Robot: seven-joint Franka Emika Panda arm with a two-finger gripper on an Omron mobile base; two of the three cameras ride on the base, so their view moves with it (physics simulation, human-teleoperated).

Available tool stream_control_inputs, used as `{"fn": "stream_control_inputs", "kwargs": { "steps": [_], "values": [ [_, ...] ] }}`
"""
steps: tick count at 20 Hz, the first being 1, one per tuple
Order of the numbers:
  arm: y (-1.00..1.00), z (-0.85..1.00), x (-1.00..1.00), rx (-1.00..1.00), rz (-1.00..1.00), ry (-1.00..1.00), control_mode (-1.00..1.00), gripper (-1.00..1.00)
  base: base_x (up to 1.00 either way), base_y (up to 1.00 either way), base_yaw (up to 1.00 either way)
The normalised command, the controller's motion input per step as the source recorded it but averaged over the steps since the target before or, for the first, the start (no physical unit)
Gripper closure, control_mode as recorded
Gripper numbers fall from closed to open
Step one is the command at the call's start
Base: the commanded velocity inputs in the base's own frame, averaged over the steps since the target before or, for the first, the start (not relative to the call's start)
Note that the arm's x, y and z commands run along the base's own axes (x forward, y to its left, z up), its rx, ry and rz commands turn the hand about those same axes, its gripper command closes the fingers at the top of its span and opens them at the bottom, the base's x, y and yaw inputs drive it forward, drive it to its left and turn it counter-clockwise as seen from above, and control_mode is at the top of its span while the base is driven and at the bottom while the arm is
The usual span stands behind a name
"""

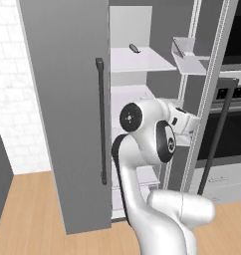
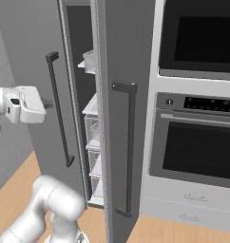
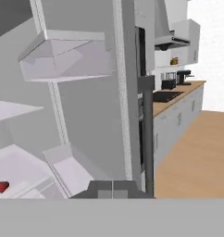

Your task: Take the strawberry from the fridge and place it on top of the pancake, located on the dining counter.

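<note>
The strawberry [image 3: 2, 186], a tiny red berry, lies on a white fridge shelf [image 3: 21, 169] at the lower left of the hand view. My gripper [image 3: 113, 189] is shut with nothing in it, well to the right of the berry and apart from it, facing the inside of the open door. The fridge [image 1: 67, 109] stands with its left door closed and its right door [image 2: 124, 118] swung open. My hand [image 1: 184, 119] hovers at mid-shelf height in the opening. The pancake and the dining counter are out of view.
Door bins [image 3: 63, 60] jut from the open door's inner side. A small dark object [image 1: 134, 48] sits on the upper shelf. The built-in oven [image 2: 197, 142] is right of the fridge. A wall counter [image 3: 178, 92] runs beyond the door, above wooden floor [image 3: 197, 152].
</note>
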Motion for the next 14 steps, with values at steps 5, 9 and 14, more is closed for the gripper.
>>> {"fn": "stream_control_inputs", "kwargs": {
  "steps": [5,9,14],
  "values": [
    [-0.02,-0.22,0.89,-0.03,-0.09,-0.04,-1.0,1.0,0.0,0.0,0.0],
    [-0.34,0.0,0.59,0.0,-0.09,0.06,-1.0,1.0,0.0,0.0,0.0],
    [-0.23,-0.06,0.72,0.0,-0.09,0.11,-1.0,1.0,0.0,0.0,0.0]
  ]
}}
